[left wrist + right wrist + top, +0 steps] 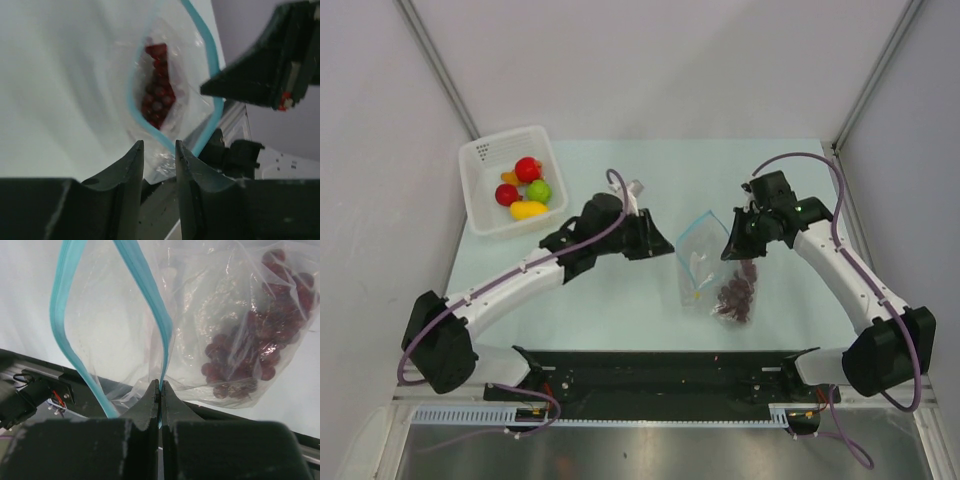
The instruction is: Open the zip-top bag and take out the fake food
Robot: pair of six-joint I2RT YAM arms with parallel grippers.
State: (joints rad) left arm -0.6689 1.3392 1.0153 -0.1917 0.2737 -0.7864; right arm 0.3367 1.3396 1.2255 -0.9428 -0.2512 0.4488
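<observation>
Left end effector (159,150) first: its two dark fingers stand a narrow gap apart, with the near lip of the small clear crinkly zip-top bag (703,255) sitting in that gap. I can't see it pinched yet. Across the way, the right end effector (161,386) is clamped tight on one run of the bag's teal zip strip (145,295) and holds that side of the mouth up. And the mouth gapes: both wrist views show the strip as a wide loop. The bag lies on the pale counter (620,300) between the two arms, its belly trailing toward their bases. Inside it is the dark purple-red plastic grape bunch (737,295). Well apart, at the far left, the white perforated plastic basket (480,152) holds two red round toy fruits (528,168), a green round one (539,190), a yellow piece (528,210) and an orange piece (509,178). So I'd call the opening done and the emptying nearly done, with the grapes the last fake food to come out. The next move, to my eye, needs the left fingers to bite down on their lip. Then both arms can lift and tip the bag until the bunch slides out of the mouth.
</observation>
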